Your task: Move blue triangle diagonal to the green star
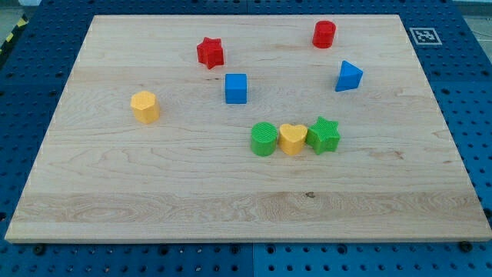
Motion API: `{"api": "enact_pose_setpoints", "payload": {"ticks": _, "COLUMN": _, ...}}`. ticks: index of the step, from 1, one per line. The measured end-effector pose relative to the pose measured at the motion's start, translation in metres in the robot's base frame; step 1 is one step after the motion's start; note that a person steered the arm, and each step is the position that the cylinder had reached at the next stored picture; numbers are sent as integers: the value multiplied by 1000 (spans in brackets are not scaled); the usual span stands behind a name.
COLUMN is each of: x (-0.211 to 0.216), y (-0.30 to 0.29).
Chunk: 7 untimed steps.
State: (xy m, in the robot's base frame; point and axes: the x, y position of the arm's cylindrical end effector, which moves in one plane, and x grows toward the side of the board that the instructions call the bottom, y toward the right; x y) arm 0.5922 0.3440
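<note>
1. No end effector shows anywhere in this view: neither the dark rod nor my tip is over the pale wooden counter, so I cannot tell where it stands relative to the blocks, or whether it is touching anything.

2. The task's piece, the blue plastic triangle block, sits toward the view's upper right, well apart from the counter's edge. The green plastic star block lies below it and slightly to the view's left, so the two are near a diagonal arrangement already, though with a clear gap between them.

3. The main hazard, as I judge it, is the row the green star belongs to: it touches a yellow heart-shaped block, which touches a green round cylinder block. A push that carries the triangle too far down would strike the star and shift the whole row, moving the reference.

4. A triangle tends to pivot when pushed off-centre; it could spin away sideways rather than slide straight.

5. The red round cylinder block sits just above the triangle, so an approach from the view's top could clip it.

6. The blue cube block, red star block and yellow hexagonal block lie well off to the left and look safe.
</note>
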Motion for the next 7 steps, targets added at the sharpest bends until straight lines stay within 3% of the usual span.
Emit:
{"api": "enact_pose_setpoints", "payload": {"ticks": 1, "x": -29, "y": 0}}
{"api": "enact_pose_setpoints", "payload": {"ticks": 2, "x": -90, "y": -12}}
{"api": "enact_pose_setpoints", "payload": {"ticks": 5, "x": -249, "y": -105}}
{"api": "enact_pose_setpoints", "payload": {"ticks": 7, "x": -268, "y": -154}}
